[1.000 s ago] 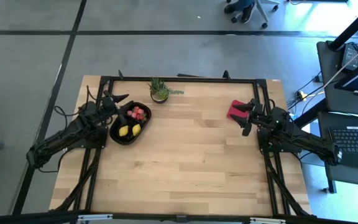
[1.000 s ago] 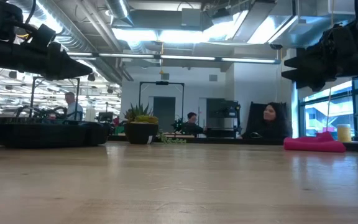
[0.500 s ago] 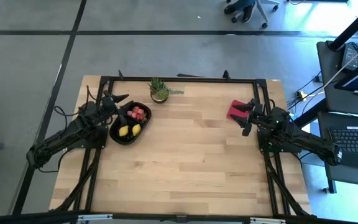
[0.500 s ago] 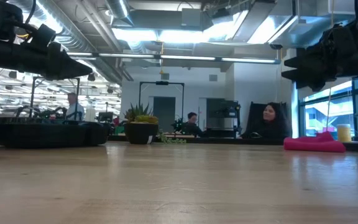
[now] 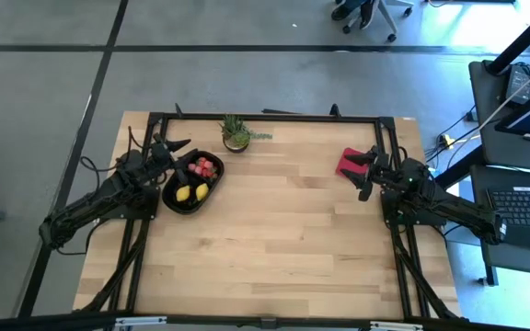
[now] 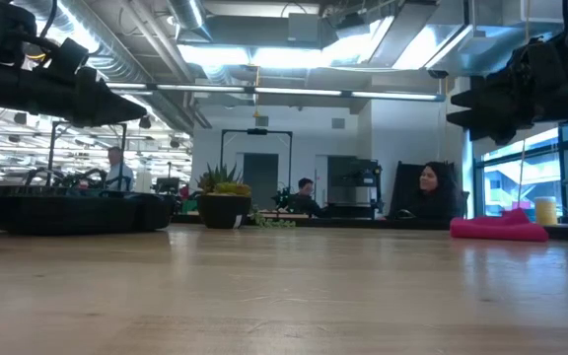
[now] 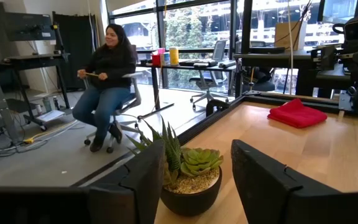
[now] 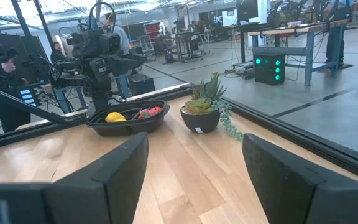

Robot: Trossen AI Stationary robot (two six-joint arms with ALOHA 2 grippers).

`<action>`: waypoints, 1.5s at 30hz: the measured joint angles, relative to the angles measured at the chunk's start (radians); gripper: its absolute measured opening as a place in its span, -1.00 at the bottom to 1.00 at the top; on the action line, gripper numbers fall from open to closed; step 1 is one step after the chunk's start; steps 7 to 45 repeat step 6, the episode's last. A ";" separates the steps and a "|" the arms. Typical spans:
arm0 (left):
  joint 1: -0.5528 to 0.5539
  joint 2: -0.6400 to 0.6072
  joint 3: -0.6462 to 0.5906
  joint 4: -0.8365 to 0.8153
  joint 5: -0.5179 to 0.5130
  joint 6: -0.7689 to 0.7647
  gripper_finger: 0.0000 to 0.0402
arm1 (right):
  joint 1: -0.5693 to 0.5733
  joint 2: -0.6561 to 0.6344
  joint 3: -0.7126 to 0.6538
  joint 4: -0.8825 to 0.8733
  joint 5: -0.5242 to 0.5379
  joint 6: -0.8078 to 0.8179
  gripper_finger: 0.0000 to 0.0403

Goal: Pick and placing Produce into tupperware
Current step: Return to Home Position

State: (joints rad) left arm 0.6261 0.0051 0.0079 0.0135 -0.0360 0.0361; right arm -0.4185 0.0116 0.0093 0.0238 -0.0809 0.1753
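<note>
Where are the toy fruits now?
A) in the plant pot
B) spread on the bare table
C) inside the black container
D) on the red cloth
C: the toy fruits lie inside the black container; the left end effector beside it and the right end effector are open, empty.

We see a small potted plant at the wooden table's far edge, a folded red cloth well apart from the plant, and a seated person beyond the plant.
</note>
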 joint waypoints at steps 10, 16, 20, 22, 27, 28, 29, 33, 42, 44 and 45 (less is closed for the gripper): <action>0.000 0.000 0.000 0.000 0.000 0.000 -0.14 | 0.000 0.000 0.000 0.000 0.000 0.000 0.31; 0.000 0.000 0.000 0.000 0.000 0.000 -0.14 | 0.000 0.000 0.000 0.000 0.000 0.000 0.31; 0.000 0.000 0.000 0.000 0.000 0.000 -0.14 | 0.000 0.000 0.000 0.000 0.000 0.000 0.31; 0.000 0.000 0.000 0.000 0.000 0.000 -0.14 | 0.000 0.000 0.000 0.000 0.000 0.000 0.31; 0.000 0.000 0.000 0.000 0.000 0.000 -0.14 | 0.000 0.000 0.000 0.000 0.000 0.000 0.31; 0.000 0.000 0.000 0.000 0.000 0.000 -0.14 | 0.000 0.000 0.000 0.000 0.000 0.000 0.31; 0.000 0.000 0.000 0.000 0.000 0.000 -0.14 | 0.000 0.000 0.000 0.000 0.000 0.000 0.31; 0.000 0.000 0.000 0.000 0.000 0.000 -0.14 | 0.000 0.000 0.000 0.000 0.000 0.000 0.31; 0.000 0.000 0.000 0.000 0.000 0.000 -0.14 | 0.000 0.000 0.000 0.000 0.000 0.000 0.31; 0.000 0.000 0.000 0.000 0.000 0.000 -0.14 | 0.000 0.000 0.000 0.000 0.000 0.000 0.31; 0.000 0.000 0.000 0.000 0.000 0.000 -0.14 | 0.000 0.000 0.000 0.000 0.000 0.000 0.31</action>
